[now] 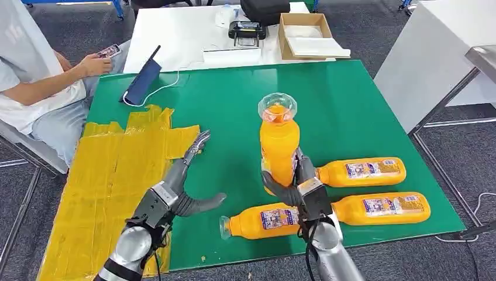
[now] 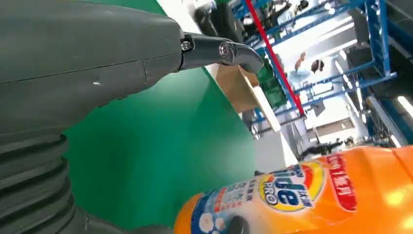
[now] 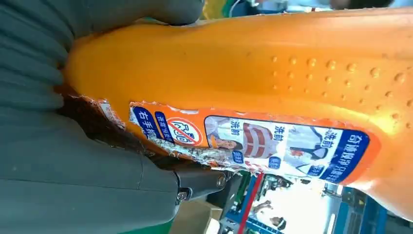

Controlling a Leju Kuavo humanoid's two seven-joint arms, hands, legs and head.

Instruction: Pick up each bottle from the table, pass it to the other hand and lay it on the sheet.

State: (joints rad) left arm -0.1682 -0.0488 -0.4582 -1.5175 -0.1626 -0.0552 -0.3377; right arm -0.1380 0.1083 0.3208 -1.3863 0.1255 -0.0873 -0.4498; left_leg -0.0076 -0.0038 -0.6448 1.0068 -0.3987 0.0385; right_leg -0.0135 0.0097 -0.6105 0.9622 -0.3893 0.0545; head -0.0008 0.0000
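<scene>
My right hand [image 1: 299,188] grips an orange bottle [image 1: 279,143] with a clear cap and holds it upright above the green table [image 1: 234,111]; the right wrist view shows that bottle's label [image 3: 272,141] close against the hand [image 3: 73,161]. My left hand [image 1: 175,190] hovers open to the left of it, fingers spread, at the edge of the yellow sheet [image 1: 111,175]. The left wrist view has the left hand [image 2: 87,63] and the held bottle [image 2: 302,200] nearby. Three more orange bottles lie on the table: one [image 1: 266,221] under my right hand, two [image 1: 362,171] [image 1: 383,208] to the right.
A person [image 1: 35,76] sits at the far left holding a phone. A dark tablet [image 1: 142,79] with a white cable lies at the table's back left. Behind stands a white table [image 1: 181,35] with a cardboard box [image 1: 307,35] and a black device [image 1: 245,30].
</scene>
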